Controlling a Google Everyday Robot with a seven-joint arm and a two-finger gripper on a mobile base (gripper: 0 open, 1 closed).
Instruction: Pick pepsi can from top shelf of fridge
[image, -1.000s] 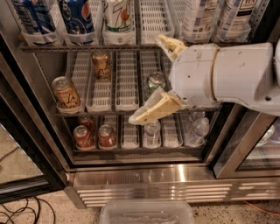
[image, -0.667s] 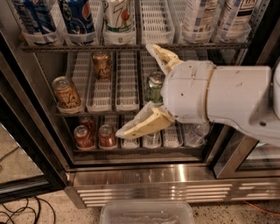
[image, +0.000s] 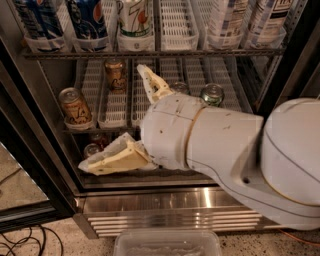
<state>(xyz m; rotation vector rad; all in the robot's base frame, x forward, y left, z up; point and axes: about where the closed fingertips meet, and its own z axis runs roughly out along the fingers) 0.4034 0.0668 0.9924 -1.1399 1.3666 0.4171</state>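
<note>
The pepsi can (image: 88, 20), dark blue with a round globe logo, stands second from the left on the top shelf (image: 150, 52) of the fridge (image: 175, 205); its top is cut off by the frame. My gripper (image: 125, 120) is open and empty. It hangs in front of the middle and lower racks, well below the pepsi can and a little to its right. One finger (image: 152, 82) points up, the other (image: 107, 161) points down-left. My large white arm (image: 225, 145) hides the right half of the lower racks.
A blue-and-white patterned can (image: 35, 20) and a 7UP can (image: 135, 22) flank the pepsi can. Pale cans (image: 225, 22) stand at the top right. Brown cans (image: 75, 106) and a green can (image: 212, 94) sit on the middle rack. The black door frame (image: 25, 150) is at left, and a plastic bin (image: 167, 244) is on the floor.
My arm has moved left and toward the camera, covering more of the lower racks. The fingers have shifted left and stay spread. The cans have not moved.
</note>
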